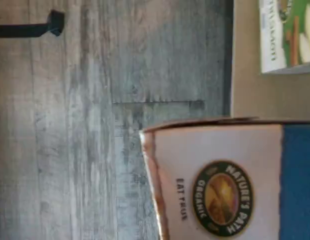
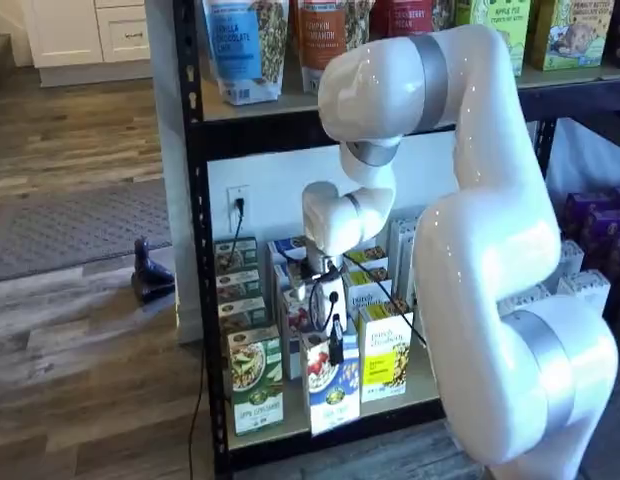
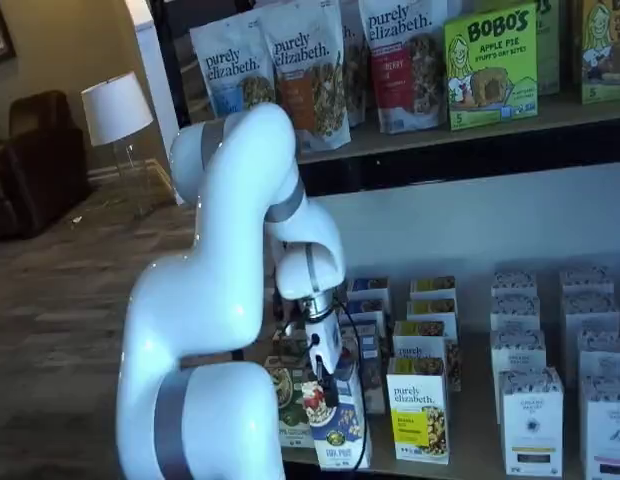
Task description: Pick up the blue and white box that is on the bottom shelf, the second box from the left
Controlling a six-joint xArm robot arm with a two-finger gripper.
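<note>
The blue and white box (image 2: 333,388) is held in my gripper, its bottom out past the front edge of the bottom shelf (image 2: 415,392), leaning slightly forward of its row. It also shows in a shelf view (image 3: 342,428). My gripper (image 2: 335,345) hangs over its top with the black fingers closed on the top edge; it shows in both shelf views (image 3: 328,385). In the wrist view the box (image 1: 230,190) fills the near part of the picture, with a blue band, a white panel and a round logo. The grey wood floor lies behind it.
A green-and-white carton (image 2: 255,380) stands to the left of the box and a yellow-and-white carton (image 2: 383,360) to its right. More cartons fill the rows behind. The black rack post (image 2: 195,250) is at the left. Granola bags (image 3: 310,70) sit on the higher board.
</note>
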